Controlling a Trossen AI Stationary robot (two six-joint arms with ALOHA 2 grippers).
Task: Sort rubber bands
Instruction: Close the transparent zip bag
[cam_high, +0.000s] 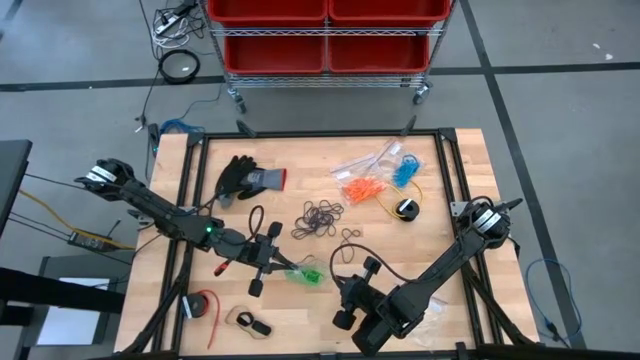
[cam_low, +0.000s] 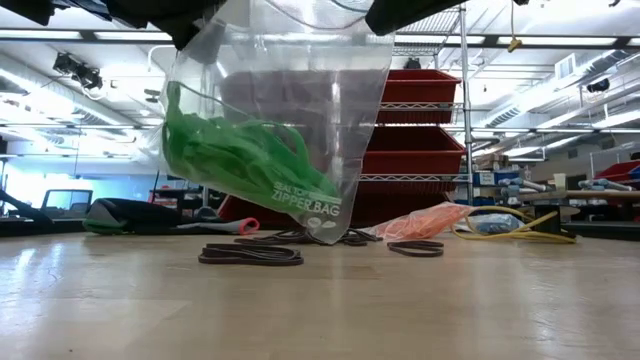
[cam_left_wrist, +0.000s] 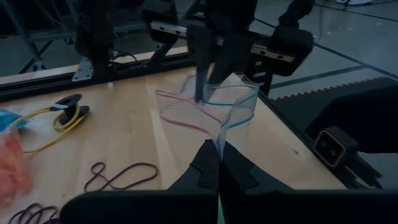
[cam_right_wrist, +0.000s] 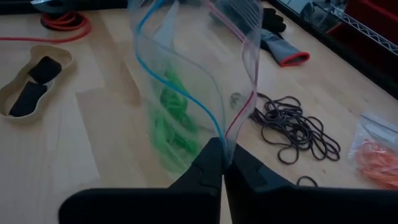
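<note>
Both grippers are pinching the rim of the clear zipper bag (cam_low: 275, 110), lifted just over the wooden desk (cam_low: 320, 300): left gripper (cam_left_wrist: 217, 163) and right gripper (cam_right_wrist: 222, 163), fingers shut tight. Green rubber bands (cam_low: 240, 155) are sagging inside. Thin black rubber bands (cam_high: 322, 218) are lying farther back, probably light and floppy; pinch one loop.

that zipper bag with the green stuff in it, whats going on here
Both arms hold the clear zipper bag up off the table. The left gripper and the right gripper are each shut on its top edge. Green rubber bands are already inside. The black rubber bands lie loose on the wood, and orange ones sit in another bag further back.
</note>
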